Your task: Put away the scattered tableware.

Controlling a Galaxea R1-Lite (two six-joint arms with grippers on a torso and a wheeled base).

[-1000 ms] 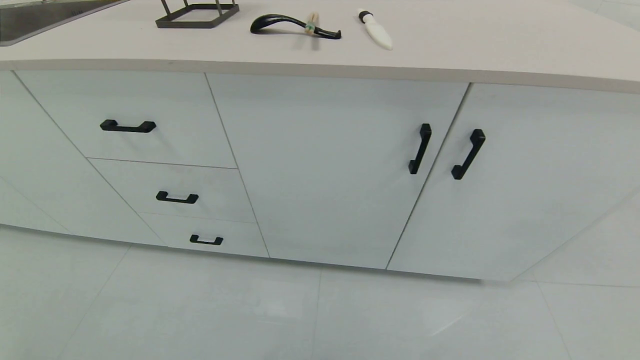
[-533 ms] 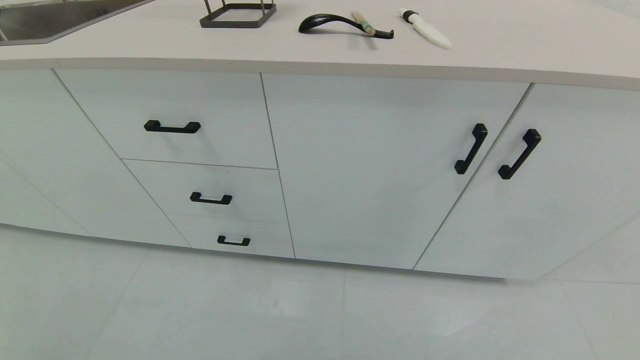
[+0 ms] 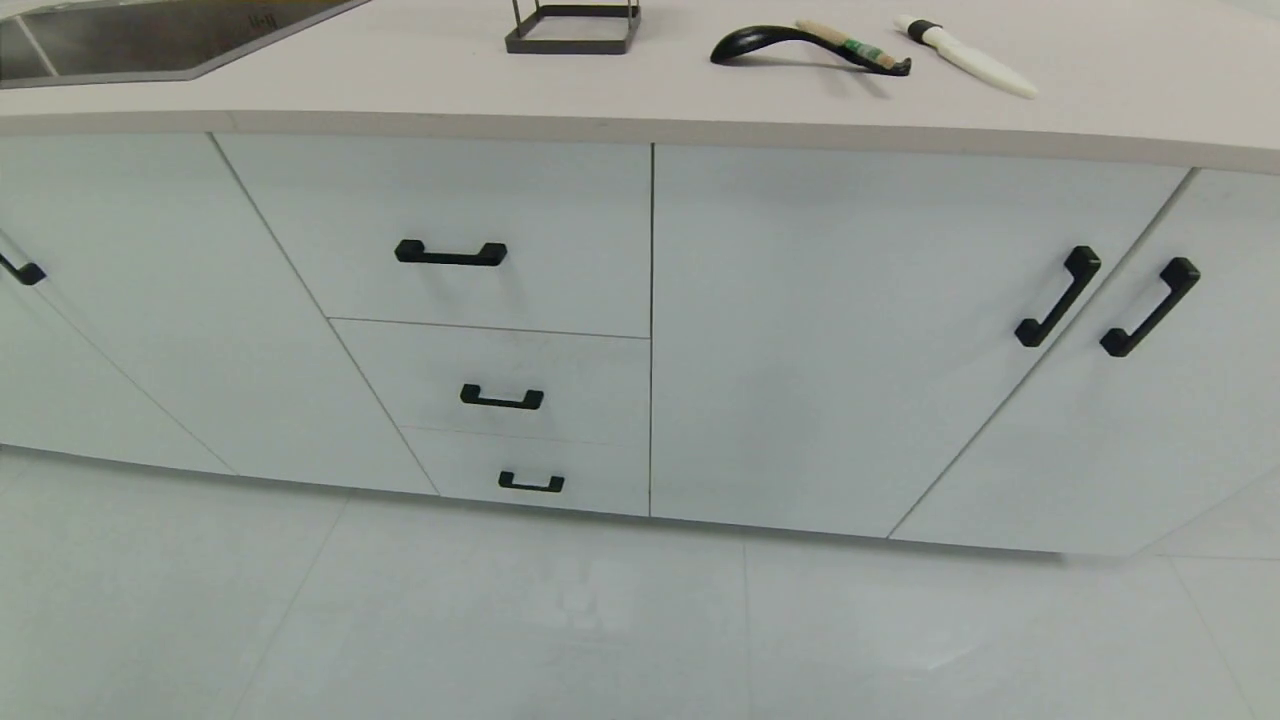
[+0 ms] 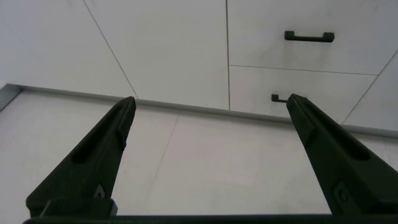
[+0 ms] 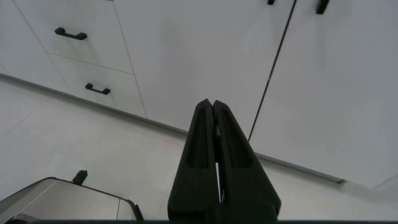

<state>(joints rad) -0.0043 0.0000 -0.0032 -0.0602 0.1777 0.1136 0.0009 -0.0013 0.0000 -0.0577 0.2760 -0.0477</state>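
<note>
Head view: a pale countertop (image 3: pixel 400 90) runs across the top of the frame above shut white cabinets. Three pieces of tableware lie on it towards the robot's right. A black spoon (image 3: pixel 770 42) rests with its bowl to the left. A wooden-handled brush (image 3: pixel 845 40) lies against the spoon's handle end. A white knife (image 3: pixel 970 60) with a black band lies just beside them, farther right and apart. A black wire rack (image 3: pixel 572 32) stands upright to the left of the spoon, well apart from it. The corner of a steel sink (image 3: pixel 150 45) is set into the counter at far left.

Below the counter, three drawers are stacked, each closed, with black handles: top (image 3: pixel 450 253), middle (image 3: pixel 501 398), bottom (image 3: pixel 531 483). Two doors to the right are also closed, their handles (image 3: pixel 1057 297) side by side.

Left wrist view: the left gripper (image 4: pixel 210 99) has its fingers spread wide and holds nothing, above the pale floor (image 4: pixel 205 162) facing the drawers.

Right wrist view: the right gripper (image 5: pixel 212 104) has its fingers pressed together with nothing between them, low before the doors.
</note>
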